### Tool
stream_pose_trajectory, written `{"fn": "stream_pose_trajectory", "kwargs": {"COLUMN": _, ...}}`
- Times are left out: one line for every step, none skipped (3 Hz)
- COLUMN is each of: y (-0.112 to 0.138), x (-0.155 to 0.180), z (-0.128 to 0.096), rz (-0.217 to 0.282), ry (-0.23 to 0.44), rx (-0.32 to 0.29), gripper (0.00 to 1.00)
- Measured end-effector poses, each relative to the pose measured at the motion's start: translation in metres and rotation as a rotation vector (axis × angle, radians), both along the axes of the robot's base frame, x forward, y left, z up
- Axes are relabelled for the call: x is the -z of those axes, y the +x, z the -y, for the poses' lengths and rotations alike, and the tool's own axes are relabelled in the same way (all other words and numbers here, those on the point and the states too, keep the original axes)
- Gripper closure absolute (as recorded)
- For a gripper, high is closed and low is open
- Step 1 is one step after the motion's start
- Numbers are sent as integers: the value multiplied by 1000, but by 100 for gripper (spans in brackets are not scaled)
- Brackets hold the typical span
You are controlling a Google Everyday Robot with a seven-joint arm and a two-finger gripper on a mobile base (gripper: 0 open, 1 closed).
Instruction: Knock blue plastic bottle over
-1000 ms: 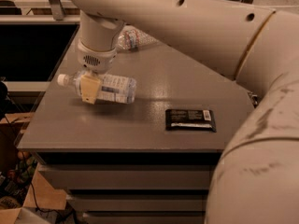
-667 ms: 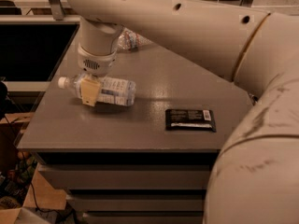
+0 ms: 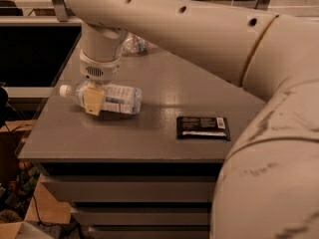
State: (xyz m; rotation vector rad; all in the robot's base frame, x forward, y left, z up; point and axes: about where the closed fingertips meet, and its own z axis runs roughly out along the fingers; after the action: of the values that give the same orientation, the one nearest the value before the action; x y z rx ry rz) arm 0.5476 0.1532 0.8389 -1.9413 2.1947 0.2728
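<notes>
The large clear plastic water bottle point(image 3: 119, 97) with white cap and pale blue-and-white label is lying on its side toward the 9 o'clock side of the grey table point(image 3: 164, 83), cap pointing to 9 o'clock, so I am judging the knocking-over done. My tan end effector point(image 3: 93, 101) is hanging over its neck end, and I cannot tell whether it is spread or pinching. I am thinking only lifting clear is remaining.

I saw the tool point(image 3: 93, 99) low over the left part of the table point(image 3: 164, 83), right at the blue plastic bottle point(image 3: 122, 98), which lay on its side with its white cap pointing left, a black packet point(image 3: 203, 127) well apart to its right and a crinkly bottle point(image 3: 134, 44) near the far edge.
</notes>
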Motion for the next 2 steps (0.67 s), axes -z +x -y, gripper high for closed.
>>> {"fn": "stream_pose_trajectory", "kwargs": {"y": 2, "x": 0, "z": -1, "rz": -5, "ry": 2, "rx": -8, "gripper": 13}}
{"fn": "stream_pose_trajectory", "kwargs": {"y": 6, "x": 0, "z": 0, "rz": -18, "ry": 13, "rx": -22, "gripper": 0}}
